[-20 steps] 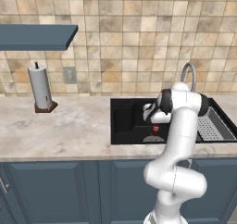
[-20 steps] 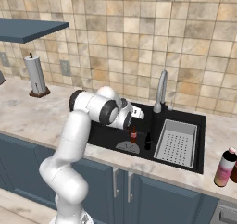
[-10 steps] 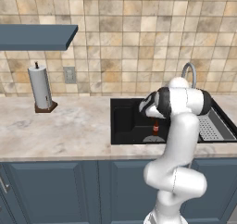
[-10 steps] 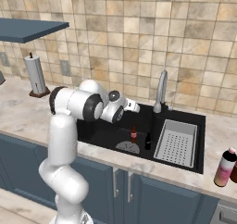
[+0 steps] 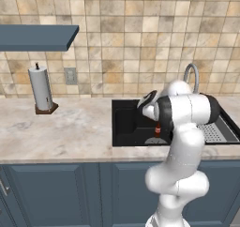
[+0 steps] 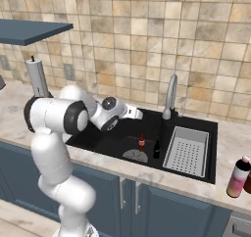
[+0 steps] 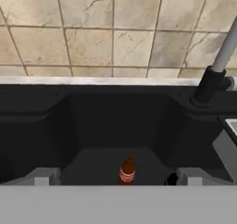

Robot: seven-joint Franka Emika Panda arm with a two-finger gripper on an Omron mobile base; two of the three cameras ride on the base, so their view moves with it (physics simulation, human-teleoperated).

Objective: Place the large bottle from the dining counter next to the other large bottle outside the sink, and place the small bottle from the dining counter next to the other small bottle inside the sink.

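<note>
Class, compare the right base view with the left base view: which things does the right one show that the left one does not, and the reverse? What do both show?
Right base view: a pink-to-yellow large bottle on the counter right of the sink, and a dark bottle in the basin. Left base view: the paper towel holder's base in full. Shared: sink, tap, drain tray, paper towel holder, shelf, and a red-labelled small bottle in the basin.

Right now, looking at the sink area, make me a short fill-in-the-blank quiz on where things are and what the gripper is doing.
1. The two small bottles stand upright inside the black ____.
2. The large bottle stands on the counter, ____ the sink.
3. The gripper hangs above the sink with its jaws ____, holding nothing.
4. The paper towel roll stands on the counter beside a wall ____.

Missing words: sink; outside; open; outlet
</note>
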